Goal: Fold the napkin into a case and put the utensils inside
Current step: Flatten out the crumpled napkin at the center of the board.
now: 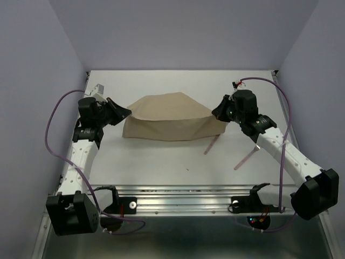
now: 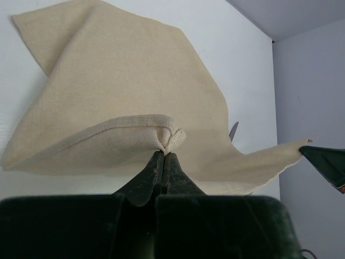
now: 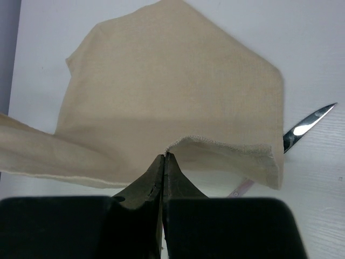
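holding the napkin [image 1: 171,116] raised between both arms over the middle of the table [image 1: 161,167].
the beige cloth is lifted at its left and right ends, its far part resting on the white surface. the left gripper [image 1: 127,112] has its fingers pressed together on a bunched bit of hem; the right gripper [image 1: 215,114] pinches the hemmed edge on the other side. the utensils [image 1: 211,145] lie on the table near the right arm, one handle poking out from under the cloth, the other just beyond it to the right.
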{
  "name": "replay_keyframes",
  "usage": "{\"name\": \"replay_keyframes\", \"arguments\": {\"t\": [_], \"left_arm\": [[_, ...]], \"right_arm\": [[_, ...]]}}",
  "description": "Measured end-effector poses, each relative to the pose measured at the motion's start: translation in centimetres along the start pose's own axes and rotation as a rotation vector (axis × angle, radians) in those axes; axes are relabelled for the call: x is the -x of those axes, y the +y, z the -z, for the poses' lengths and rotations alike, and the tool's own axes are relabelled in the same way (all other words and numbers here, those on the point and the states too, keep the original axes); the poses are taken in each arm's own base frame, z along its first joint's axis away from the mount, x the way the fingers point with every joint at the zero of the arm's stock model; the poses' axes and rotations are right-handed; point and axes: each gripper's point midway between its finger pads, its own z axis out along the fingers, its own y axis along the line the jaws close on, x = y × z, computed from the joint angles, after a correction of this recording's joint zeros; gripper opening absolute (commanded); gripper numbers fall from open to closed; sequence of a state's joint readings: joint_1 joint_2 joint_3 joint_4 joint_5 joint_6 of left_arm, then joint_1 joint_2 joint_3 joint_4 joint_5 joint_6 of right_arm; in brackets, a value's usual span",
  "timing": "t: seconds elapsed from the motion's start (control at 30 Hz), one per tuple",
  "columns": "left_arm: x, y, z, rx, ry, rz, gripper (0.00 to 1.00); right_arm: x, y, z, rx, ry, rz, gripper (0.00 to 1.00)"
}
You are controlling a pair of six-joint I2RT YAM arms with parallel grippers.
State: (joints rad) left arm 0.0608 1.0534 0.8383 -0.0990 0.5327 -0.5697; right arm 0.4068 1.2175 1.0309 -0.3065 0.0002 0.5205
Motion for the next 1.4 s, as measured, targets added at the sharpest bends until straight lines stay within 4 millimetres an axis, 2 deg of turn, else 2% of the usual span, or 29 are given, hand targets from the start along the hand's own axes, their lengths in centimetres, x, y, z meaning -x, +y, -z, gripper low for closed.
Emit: {"name": "replay_keyframes", "arguments": {"t": [0.17, 0.27, 0.4, 0.53, 0.63, 0.7, 0.77, 0.8, 0.83, 0.9, 0.97, 1.0, 1.03, 1.1, 1.2, 1.27, 1.3, 1.4], "left_arm": [[2.3, -0.8, -0.6, 0.013, -0.018, -0.017, 0.0], [5.3, -2.7, -1.0, -0.014, -0.053, -0.042, 0.0], [9.3, -6.2, -0.3, -0.069, -0.128, -0.091, 0.0], [13.4, -11.0, 2.3, -0.148, -0.237, -0.161, 0.0], [16.4, -15.0, 5.4, -0.209, -0.34, -0.218, 0.0], [17.3, -16.4, 6.9, -0.227, -0.386, -0.238, 0.0], [18.2, -18.6, 9.8, -0.259, -0.451, -0.269, 0.0], [18.4, -19.4, 10.9, -0.27, -0.475, -0.28, 0.0], [18.7, -20.3, 12.2, -0.281, -0.507, -0.291, 0.0], [19.0, -21.8, 14.7, -0.303, -0.56, -0.312, 0.0], [19.0, -23.3, 17.2, -0.327, -0.606, -0.332, 0.0], [19.0, -24.4, 19.1, -0.346, -0.641, -0.348, 0.0], [18.9, -24.8, 19.9, -0.353, -0.656, -0.354, 0.0], [18.6, -26.9, 23.8, -0.388, -0.723, -0.384, 0.0], [18.0, -28.8, 27.7, -0.424, -0.785, -0.416, 0.0], [17.3, -29.7, 29.9, -0.445, -0.819, -0.433, 0.0], [16.7, -30.1, 31.4, -0.457, -0.844, -0.443, 0.0], [15.4, -30.6, 33.8, -0.479, -0.881, -0.46, 0.0]], "right_arm": [[0.4, -0.5, -0.1, -0.03, -0.02, 0.006, 0.01], [1.4, -0.3, -0.3, -0.042, -0.035, 0.02, 0.01], [5.5, 1.6, -0.1, -0.023, -0.111, 0.049, 0.01], [10.9, 4.8, 2.3, 0.045, -0.231, 0.076, 0.01], [15.0, 8.0, 5.2, 0.139, -0.325, 0.1, 0.01], [16.9, 9.8, 7.2, 0.196, -0.373, 0.114, 0.01], [18.2, 11.1, 9.2, 0.244, -0.409, 0.134, 0.01], [18.3, 11.4, 9.5, 0.255, -0.411, 0.142, 0.01], [19.2, 12.2, 11.2, 0.284, -0.437, 0.154, 0.01], [20.1, 13.2, 13.2, 0.322, -0.466, 0.174, 0.01], [21.0, 14.2, 15.4, 0.361, -0.497, 0.191, 0.01], [21.4, 14.6, 16.7, 0.383, -0.518, 0.199, 0.01], [21.7, 15.1, 18.1, 0.404, -0.541, 0.207, 0.01], [22.0, 15.8, 20.9, 0.45, -0.581, 0.22, 0.01], [22.1, 16.5, 25.0, 0.514, -0.635, 0.228, 0.01], [22.1, 17.1, 27.7, 0.562, -0.669, 0.231, 0.01], [22.1, 17.3, 28.5, 0.58, -0.68, 0.232, 0.01], [22.0, 17.8, 30.8, 0.624, -0.707, 0.228, 0.01]]}}
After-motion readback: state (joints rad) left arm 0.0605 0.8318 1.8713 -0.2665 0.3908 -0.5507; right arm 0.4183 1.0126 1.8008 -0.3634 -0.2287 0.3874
